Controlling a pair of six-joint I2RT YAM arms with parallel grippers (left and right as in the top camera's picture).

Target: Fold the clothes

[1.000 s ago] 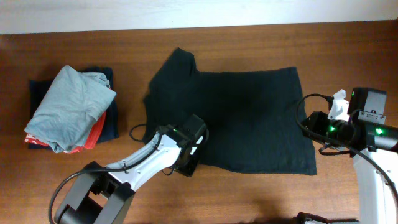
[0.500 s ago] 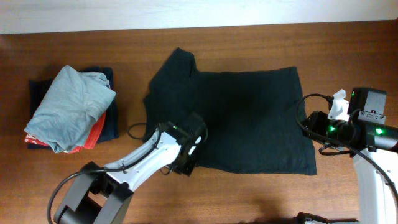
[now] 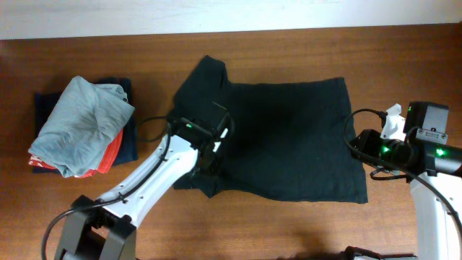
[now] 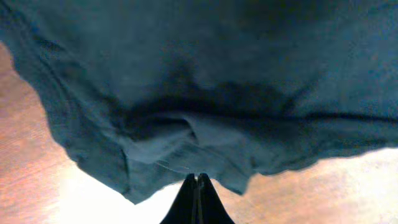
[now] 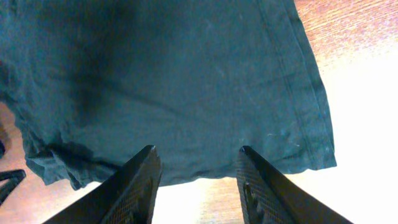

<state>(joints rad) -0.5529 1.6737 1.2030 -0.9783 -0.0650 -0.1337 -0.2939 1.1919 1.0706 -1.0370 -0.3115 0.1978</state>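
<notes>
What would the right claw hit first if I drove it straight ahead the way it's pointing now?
Most likely the black T-shirt: in the right wrist view the open right claw frames the fabric just inside its near edge, nothing in between. Depth is unclear, though.

Left arm (image 3: 153, 179): white links, black joints and wrist housing, one green indicator lit, black wrist cable (image 3: 148, 124) looped. Right arm (image 3: 432, 213): white link, black housing, two green lights, white connector. Right end effector (image 5: 197, 152): black ribbed fingers. Left end effector (image 4: 197, 180): black, tapered.
</notes>
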